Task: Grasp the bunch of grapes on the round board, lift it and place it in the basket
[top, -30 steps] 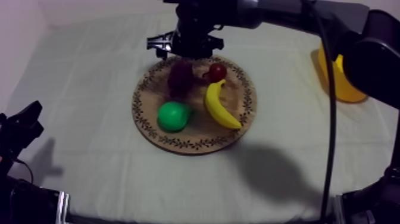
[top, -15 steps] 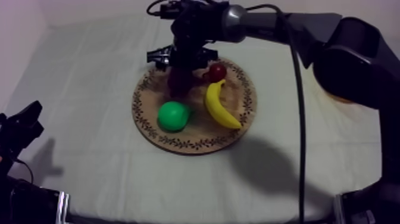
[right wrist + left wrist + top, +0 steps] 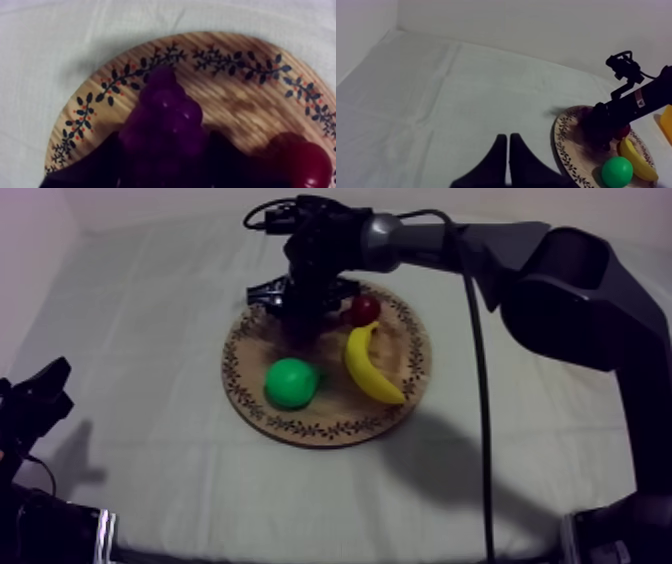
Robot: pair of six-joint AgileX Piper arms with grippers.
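Fruit laid out on round wooden board [image 3: 335, 406] at the middle of the bench [image 3: 150, 338], grey-white cloth beneath. At the board's back part, close to the patterned rim: bunch of grapes [image 3: 167, 120], dark purple, lying flat on the wood. Just beside it, toward the right arm's side: small red fruit [image 3: 364, 309]. Nearer the front on that same side: banana [image 3: 370, 368], one tip pointing up toward the small red fruit. In front of the grapes and apart from them: pear [image 3: 291, 383], green.

Right claw [image 3: 301, 323] down over the bunch of grapes, arm reaching in from the upper right of the top view. Fingers [image 3: 95, 167] spread apart, one dark finger at each side of the bunch and close against it, tips low near the wood; bunch between them, not raised off the board.

Left claw [image 3: 507, 142] raised above its own side of the bench, well apart from the board, fingers lying together as a narrow wedge, nothing held.

Edge of yellow basket [image 3: 666, 122] past the board on the banana's side, well apart from the grapes.
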